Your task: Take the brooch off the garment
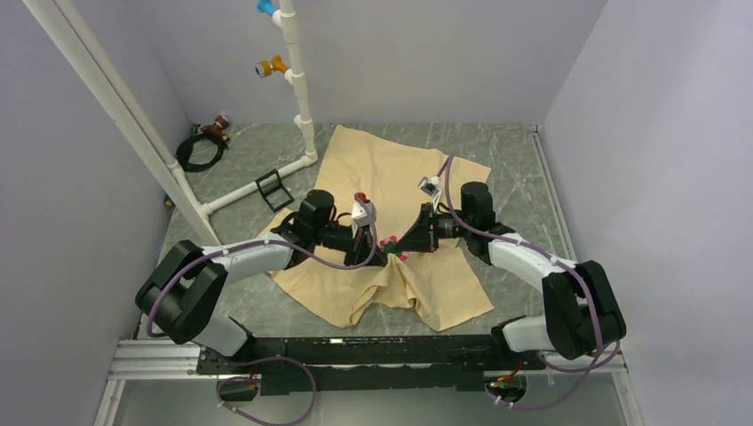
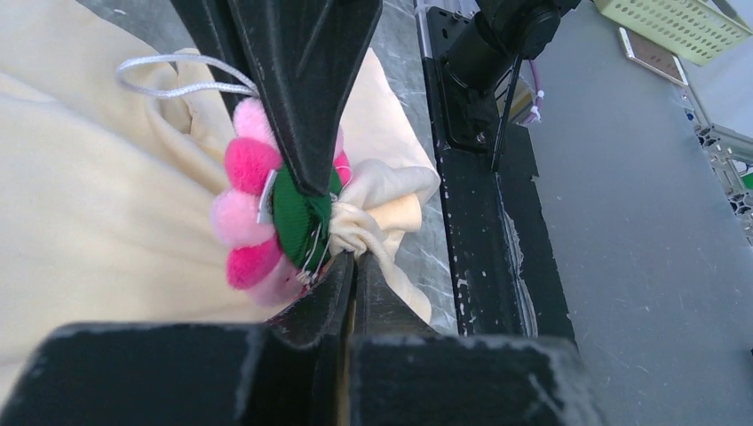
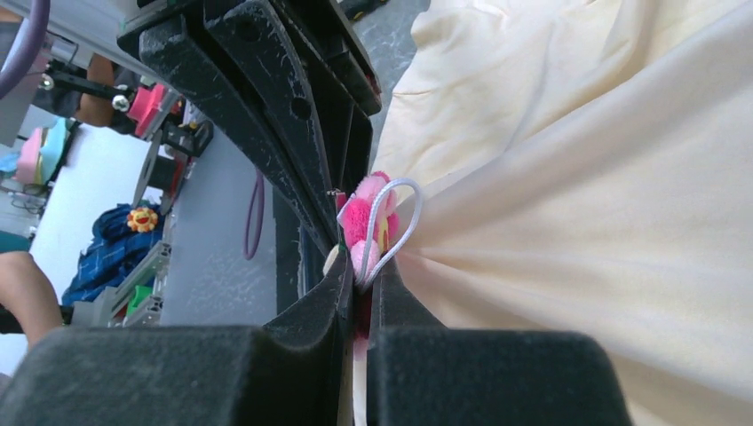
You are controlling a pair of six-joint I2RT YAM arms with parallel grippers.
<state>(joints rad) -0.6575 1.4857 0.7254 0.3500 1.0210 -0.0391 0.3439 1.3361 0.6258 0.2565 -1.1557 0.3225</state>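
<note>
The beige garment (image 1: 391, 186) lies spread on the table, bunched up at its middle where both grippers meet. The pink flower brooch (image 1: 392, 246) sits there. In the left wrist view its pink petals and green back (image 2: 266, 213) show, with a white cord loop (image 2: 169, 75) beside it. My left gripper (image 2: 353, 257) is shut on a knot of the garment (image 2: 373, 209) right beside the brooch. My right gripper (image 3: 362, 273) is shut on the brooch (image 3: 362, 222), pinching a petal and the white loop, with the garment (image 3: 577, 177) stretched away from it.
A white pipe frame (image 1: 297, 80) with coloured hooks stands at the back left. A black cable coil (image 1: 202, 146) and a small black stand (image 1: 275, 189) lie on the table at the left. Grey walls close in both sides.
</note>
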